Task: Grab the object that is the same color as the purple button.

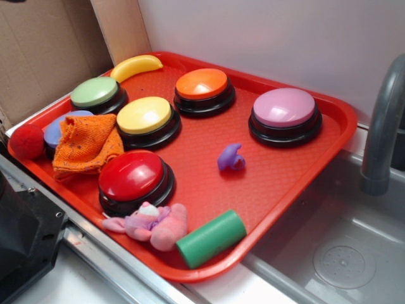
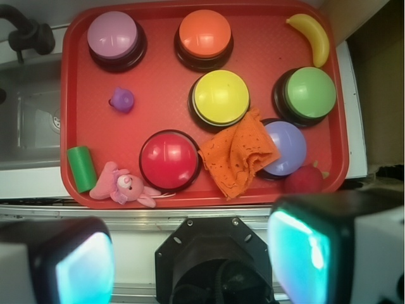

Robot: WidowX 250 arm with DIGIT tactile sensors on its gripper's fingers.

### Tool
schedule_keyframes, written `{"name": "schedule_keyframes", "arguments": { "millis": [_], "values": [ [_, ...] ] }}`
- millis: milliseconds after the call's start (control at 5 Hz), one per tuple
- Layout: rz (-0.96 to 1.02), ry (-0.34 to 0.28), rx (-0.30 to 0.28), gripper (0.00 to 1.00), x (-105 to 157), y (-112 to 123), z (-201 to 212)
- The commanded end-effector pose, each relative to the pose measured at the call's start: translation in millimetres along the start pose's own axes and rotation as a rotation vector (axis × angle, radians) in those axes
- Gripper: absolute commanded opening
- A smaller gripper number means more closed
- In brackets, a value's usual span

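Two gripper [image 2: 190, 266] fingers [image 2: 60, 263] stand spread wide at the bottom of the wrist view, pinching nothing, over a metal rail. Beyond lies a red tray [image 2: 158, 69]: along its near edge a green cylinder [image 2: 81, 168], a pink plush toy [image 2: 120, 187] and a red button [image 2: 169, 159]. Farther in, at centre left, the purple object [image 2: 121, 99] lies alone on bare tray, near the purple button [image 2: 112, 36] at upper left. A sink [image 2: 28, 120] sits left of the tray

You've got a red tray [image 1: 329, 136] carrying six buttons. Also on it: banana [image 1: 136, 66], orange cloth [image 1: 85, 147], purple piece [image 1: 231, 158], plush toy [image 1: 152, 225], green cylinder [image 1: 211, 238].
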State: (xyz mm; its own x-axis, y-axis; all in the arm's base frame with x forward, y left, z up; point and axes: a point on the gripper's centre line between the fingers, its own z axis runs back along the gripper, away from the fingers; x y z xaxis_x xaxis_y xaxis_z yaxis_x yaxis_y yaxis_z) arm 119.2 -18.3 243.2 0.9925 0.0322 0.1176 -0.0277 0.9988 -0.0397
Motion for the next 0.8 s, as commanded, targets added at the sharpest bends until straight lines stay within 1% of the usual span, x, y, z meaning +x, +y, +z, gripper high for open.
{"name": "schedule_keyframes", "arguments": {
  "millis": [0, 200, 400, 600],
  "values": [
    [0.0, 0.0, 0.0, 1.0, 0.0, 0.0, 0.0],
    [0.017, -0.05, -0.008, 1.0, 11.2, -11.0, -8.2],
    [0.025, -0.094, -0.03, 1.0, 33.7, -28.4, -27.7],
    [0.058, -0.112, -0.02, 1.0, 50.0, -53.2, -55.2]
  ]
}}
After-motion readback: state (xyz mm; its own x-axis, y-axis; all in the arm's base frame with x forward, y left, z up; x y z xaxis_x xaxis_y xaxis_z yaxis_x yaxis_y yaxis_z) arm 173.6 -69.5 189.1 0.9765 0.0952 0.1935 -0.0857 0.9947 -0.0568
